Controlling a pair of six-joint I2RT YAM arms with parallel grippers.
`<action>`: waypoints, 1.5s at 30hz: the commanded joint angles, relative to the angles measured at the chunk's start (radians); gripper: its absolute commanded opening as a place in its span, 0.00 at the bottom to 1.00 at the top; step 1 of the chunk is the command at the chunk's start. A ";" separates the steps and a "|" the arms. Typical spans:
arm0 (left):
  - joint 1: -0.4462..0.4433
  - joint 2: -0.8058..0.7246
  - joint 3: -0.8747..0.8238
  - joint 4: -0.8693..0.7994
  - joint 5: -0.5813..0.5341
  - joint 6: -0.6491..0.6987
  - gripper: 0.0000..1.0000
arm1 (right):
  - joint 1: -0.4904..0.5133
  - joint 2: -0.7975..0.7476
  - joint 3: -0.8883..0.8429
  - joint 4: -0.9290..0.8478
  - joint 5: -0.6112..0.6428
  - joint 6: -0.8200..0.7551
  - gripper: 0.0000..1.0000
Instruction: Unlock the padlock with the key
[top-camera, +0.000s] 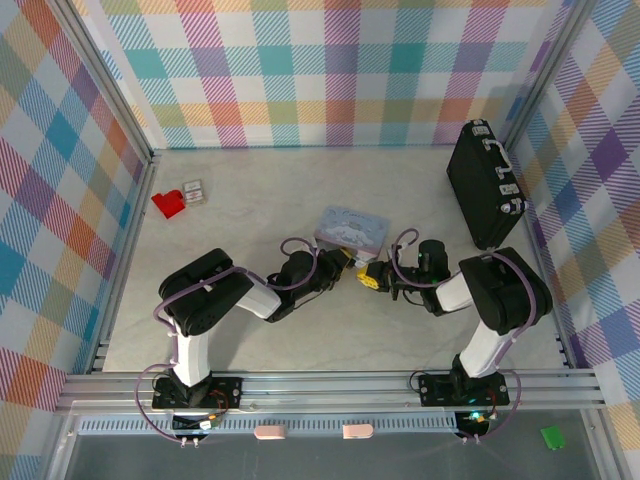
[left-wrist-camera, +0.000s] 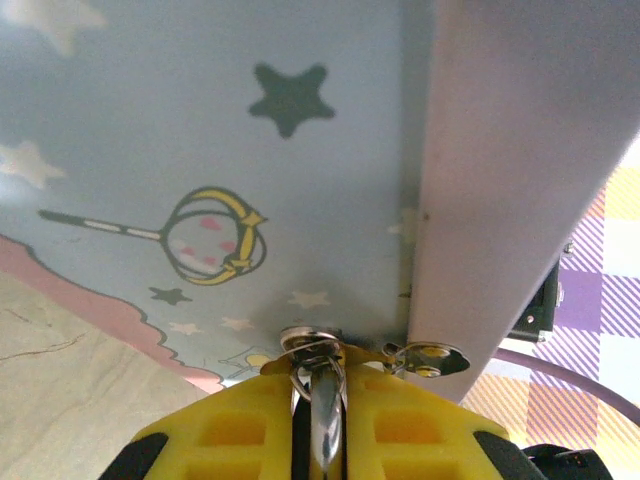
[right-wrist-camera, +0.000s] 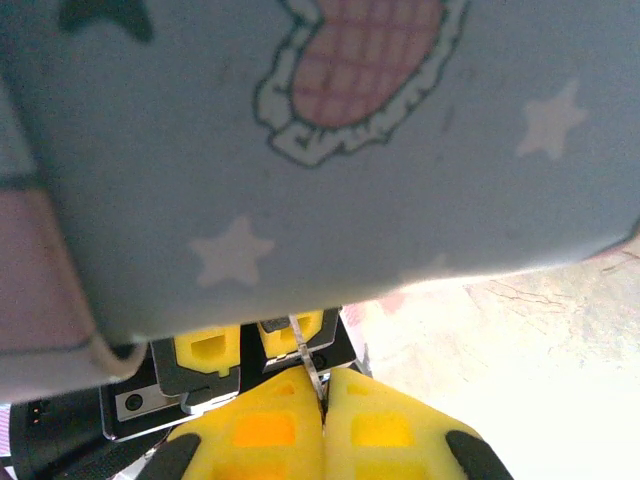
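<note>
Closely, left gripper (left-wrist-camera: 320, 400) pinches silvery ringed metal piece (left-wrist-camera: 310, 343); right gripper (right-wrist-camera: 322, 395) pressed together

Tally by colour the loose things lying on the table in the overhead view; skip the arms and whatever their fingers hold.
Black: 1, the briefcase
Red: 1, the plastic piece
Pastel blue: 1, the cartoon tin
Pale: 1, the small card beside the plastic piece
Total: 4

Table: pale marbled top (top-camera: 260, 210).
Centre: pastel cartoon tin (top-camera: 350, 229).
Right: black briefcase (top-camera: 484, 185).
Far left: red plastic piece (top-camera: 168, 204), small card (top-camera: 193, 192) beside it.
</note>
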 joint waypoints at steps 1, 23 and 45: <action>-0.121 -0.012 0.049 0.117 0.245 -0.017 0.00 | -0.009 -0.027 0.073 -0.032 0.117 -0.062 0.00; -0.127 -0.021 0.049 0.094 0.262 -0.001 0.00 | -0.049 0.052 0.073 0.018 0.129 -0.023 0.00; -0.141 -0.007 0.069 0.092 0.269 0.001 0.00 | -0.058 0.078 0.088 0.027 0.145 -0.008 0.00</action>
